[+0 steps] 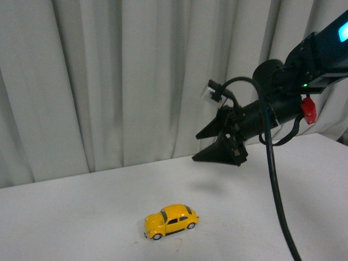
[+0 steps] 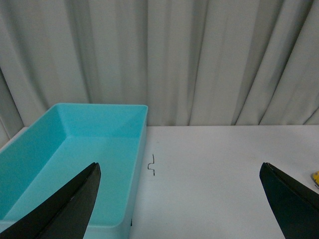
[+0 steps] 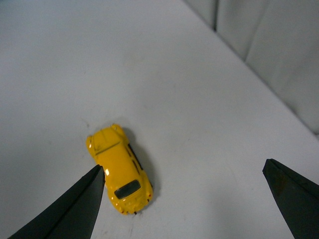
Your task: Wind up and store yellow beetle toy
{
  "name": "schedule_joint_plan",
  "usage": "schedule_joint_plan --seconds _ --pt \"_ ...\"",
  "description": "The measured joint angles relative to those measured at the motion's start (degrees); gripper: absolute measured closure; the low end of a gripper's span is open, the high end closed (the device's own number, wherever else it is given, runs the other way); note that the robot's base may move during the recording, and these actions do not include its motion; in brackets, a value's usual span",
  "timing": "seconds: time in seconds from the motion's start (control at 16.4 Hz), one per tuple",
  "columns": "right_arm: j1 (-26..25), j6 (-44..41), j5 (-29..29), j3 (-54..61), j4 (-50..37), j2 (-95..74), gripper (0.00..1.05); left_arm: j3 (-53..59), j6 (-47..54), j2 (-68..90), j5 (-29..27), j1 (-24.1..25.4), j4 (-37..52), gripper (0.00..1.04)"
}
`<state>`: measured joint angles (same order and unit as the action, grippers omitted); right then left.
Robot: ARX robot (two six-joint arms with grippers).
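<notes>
The yellow beetle toy [image 1: 172,221] stands on its wheels on the white table [image 1: 81,217]. My right gripper [image 1: 220,147] hangs open in the air above and to the right of it, with nothing between its fingers. Seen from the right wrist, the yellow beetle toy [image 3: 119,169] lies below, next to one finger [image 3: 75,211], and my right gripper [image 3: 182,199] is open. My left gripper [image 2: 179,199] is open and empty over the table beside a turquoise bin [image 2: 75,154]. A sliver of yellow toy [image 2: 315,178] shows at the left wrist frame's edge.
A grey curtain [image 1: 136,76] hangs along the back of the table. The right arm's black cable [image 1: 274,185] loops down toward the front edge. A small bent wire [image 2: 152,165] lies on the table beside the bin's wall.
</notes>
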<state>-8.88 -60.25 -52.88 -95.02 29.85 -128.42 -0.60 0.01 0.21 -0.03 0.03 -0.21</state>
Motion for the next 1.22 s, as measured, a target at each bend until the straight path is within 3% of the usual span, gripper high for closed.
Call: schedule_joint_plan --seconds 0.18,0.49,0.79,1.22 --pt "2.32 -13.97 2.19 -7.52 11.61 -6.78 0.07 0.00 -0.02 0.00 0.00 0.00 0.00 0.07" --pt "6.27 -29.77 5.75 -17.59 26.18 -15.19 0.07 0.00 0.00 0.00 0.00 0.00 0.00 0.07" --pt "9.03 -28.74 9.68 -13.05 19.10 -15.10 0.07 0.00 0.00 0.00 0.00 0.00 0.00 0.07" --pt "10.78 -26.67 12.85 -11.34 16.57 -15.10 0.07 0.00 0.00 0.00 0.00 0.00 0.00 0.07"
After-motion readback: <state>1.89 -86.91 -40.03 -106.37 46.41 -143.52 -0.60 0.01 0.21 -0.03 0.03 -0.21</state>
